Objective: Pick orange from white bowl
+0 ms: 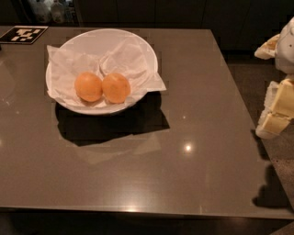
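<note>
Two near-identical oranges lie side by side in the white bowl (98, 110) at the back left of the table, one on the left (88, 86) and one on the right (116, 87), touching each other. The bowl is lined with crumpled white paper (124, 58) that hangs over its rim. My gripper (272, 120), white and pale yellow, hangs at the far right of the view, past the table's right edge. It is far from the bowl and nothing shows in it.
The bowl stands on a dark, glossy grey-brown table (183, 174). A black-and-white marker tag (23, 33) lies at its back left corner. Dark cabinets stand behind the table, with bottles (46, 11) at the far back left. Speckled floor (280, 183) lies beyond the right edge.
</note>
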`<state>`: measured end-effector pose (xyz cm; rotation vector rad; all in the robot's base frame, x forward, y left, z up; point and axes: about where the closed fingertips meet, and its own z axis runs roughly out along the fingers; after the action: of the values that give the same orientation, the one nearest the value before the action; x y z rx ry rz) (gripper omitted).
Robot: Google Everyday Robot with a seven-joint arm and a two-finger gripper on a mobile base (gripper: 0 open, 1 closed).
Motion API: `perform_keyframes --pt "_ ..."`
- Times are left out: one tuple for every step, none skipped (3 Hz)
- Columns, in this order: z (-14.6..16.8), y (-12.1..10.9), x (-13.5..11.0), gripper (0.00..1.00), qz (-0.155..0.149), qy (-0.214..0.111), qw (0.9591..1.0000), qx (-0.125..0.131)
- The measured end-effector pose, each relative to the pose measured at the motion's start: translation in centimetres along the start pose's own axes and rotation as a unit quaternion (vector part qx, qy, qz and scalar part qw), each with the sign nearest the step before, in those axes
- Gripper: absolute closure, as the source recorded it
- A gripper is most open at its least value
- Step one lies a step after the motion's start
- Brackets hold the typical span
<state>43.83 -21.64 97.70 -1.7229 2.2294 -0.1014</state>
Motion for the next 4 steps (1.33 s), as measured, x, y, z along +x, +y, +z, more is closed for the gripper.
perform_keyframes --pt "0.0 0.0 0.0 0.00 0.000 0.000 1.0000 0.000" --pt "-0.3 -0.4 -0.8 0.00 -0.006 0.004 0.9999 0.007" --pt "-0.2 -1.4 -2.5 0.00 -0.028 0.013 0.9995 0.006" --pt "0.6 -2.6 -5.5 0.00 -0.061 0.023 0.9978 0.002"
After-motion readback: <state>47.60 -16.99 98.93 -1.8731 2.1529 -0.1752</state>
